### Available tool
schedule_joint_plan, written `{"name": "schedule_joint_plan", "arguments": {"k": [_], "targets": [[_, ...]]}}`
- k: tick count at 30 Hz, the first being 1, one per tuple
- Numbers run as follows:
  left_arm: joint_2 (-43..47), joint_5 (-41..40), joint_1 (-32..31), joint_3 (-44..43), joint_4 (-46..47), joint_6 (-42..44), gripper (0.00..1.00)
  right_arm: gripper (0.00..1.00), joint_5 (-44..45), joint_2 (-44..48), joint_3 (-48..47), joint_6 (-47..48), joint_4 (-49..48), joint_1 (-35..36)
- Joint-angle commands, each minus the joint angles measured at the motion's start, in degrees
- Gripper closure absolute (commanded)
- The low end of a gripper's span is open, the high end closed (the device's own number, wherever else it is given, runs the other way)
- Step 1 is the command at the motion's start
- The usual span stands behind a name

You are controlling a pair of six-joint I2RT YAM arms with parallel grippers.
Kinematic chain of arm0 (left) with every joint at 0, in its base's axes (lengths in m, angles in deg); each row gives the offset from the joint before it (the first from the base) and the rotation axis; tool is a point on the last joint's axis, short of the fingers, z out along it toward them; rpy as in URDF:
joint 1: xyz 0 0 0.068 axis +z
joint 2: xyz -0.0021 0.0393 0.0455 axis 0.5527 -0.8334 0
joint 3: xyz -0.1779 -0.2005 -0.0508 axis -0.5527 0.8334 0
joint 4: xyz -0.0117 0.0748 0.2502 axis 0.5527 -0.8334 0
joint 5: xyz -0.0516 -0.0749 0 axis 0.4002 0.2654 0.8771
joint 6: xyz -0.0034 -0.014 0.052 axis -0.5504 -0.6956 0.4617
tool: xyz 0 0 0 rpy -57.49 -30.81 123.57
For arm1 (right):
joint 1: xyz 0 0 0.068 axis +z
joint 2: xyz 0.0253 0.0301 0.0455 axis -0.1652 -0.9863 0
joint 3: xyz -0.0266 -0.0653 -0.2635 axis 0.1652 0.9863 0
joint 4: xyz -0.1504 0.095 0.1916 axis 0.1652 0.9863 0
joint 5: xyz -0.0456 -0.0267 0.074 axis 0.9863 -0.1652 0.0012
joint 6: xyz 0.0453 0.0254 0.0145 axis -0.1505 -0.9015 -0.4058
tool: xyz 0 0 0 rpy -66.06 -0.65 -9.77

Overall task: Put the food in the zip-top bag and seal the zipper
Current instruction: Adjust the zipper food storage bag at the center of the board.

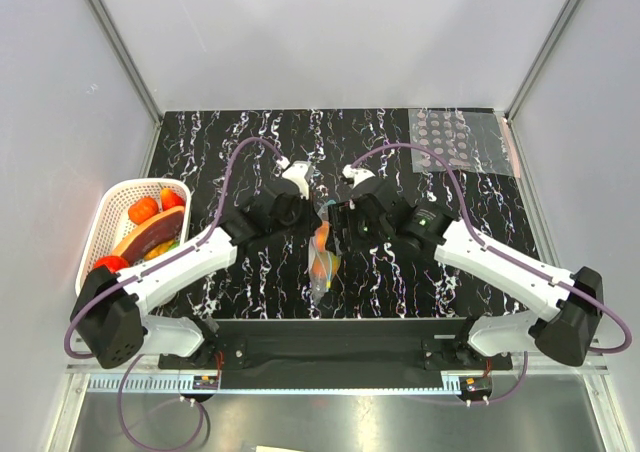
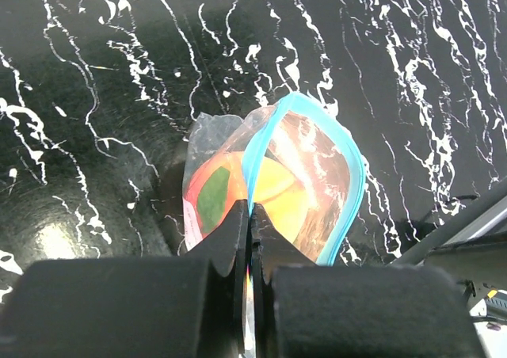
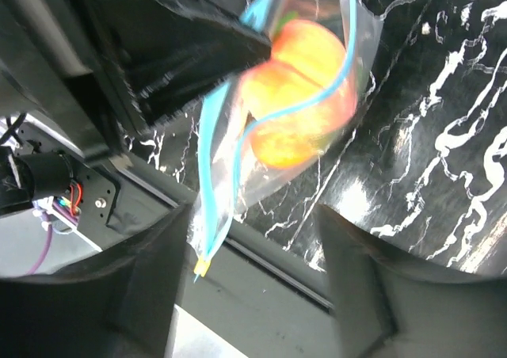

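Zip-top bag (image 1: 322, 264) hangs in the air between my two arms, over the middle of the table (image 1: 480, 262), with the food (image 2: 265, 185) inside it: through the plastic I can make out orange, green and peach-coloured pieces bunched together. My left gripper (image 2: 250, 212) is clamped tight on one lip of the zipper (image 2: 354, 176), partway along. From there the blue strip bows out into an open loop, so the mouth is not yet sealed. My right gripper (image 3: 253, 215) stands spread wide, holding nothing, with the bag's loose corner dangling just beside one finger. As I judge it, the step in hand is the seal. I would keep the left pinch firm as the anchor and bring the right fingers around both blue lips right next to it. Then I would close and slide along the strip to its far end, keeping it taut and the fruit low so nothing bulges into the track.
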Motion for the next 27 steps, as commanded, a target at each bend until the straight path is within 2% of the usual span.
{"name": "schedule_joint_plan", "arguments": {"k": [1, 2, 7, 9, 18, 21, 22, 26, 27], "targets": [[1.75, 1.15, 0.59, -1.50, 0.77, 0.14, 1.00, 0.23, 0.28, 0.51, -1.06, -0.58, 1.80, 0.36], [1.84, 1.15, 0.68, -1.59, -0.01, -0.03, 1.00, 0.18, -1.30, 0.69, 0.16, -0.85, -0.29, 0.36], [2.36, 1.06, 0.77, -2.65, -2.04, -1.61, 1.00, 0.22, -2.20, -1.50, 1.41, -2.34, -3.83, 1.58], [2.89, 1.06, 0.77, -2.73, -2.31, -2.32, 1.00, 0.25, -0.53, -2.91, 0.27, -2.26, -4.01, 3.34], [3.33, 1.15, 1.12, -3.52, -3.54, -4.07, 0.99, 0.27, 7.99, -8.88, -2.37, -5.24, -3.22, 8.87], [3.94, 1.15, 1.12, -3.70, -4.15, -4.95, 0.99, 0.35, 10.37, -9.50, -2.46, -6.21, -3.56, 10.37], [4.21, 1.15, 1.12, -3.53, -4.24, -5.39, 0.99, 0.41, 10.89, -9.77, -3.07, -6.47, -3.13, 10.72], [5.88, 0.54, 1.21, -2.29, -3.45, -6.98, 0.99, 0.57, 14.50, -11.52, -5.27, -6.91, -0.58, 11.61], [5.97, 0.44, 1.21, -2.12, -3.36, -7.15, 0.99, 0.58, 14.68, -12.14, -5.62, -7.09, -0.14, 11.78]]}}
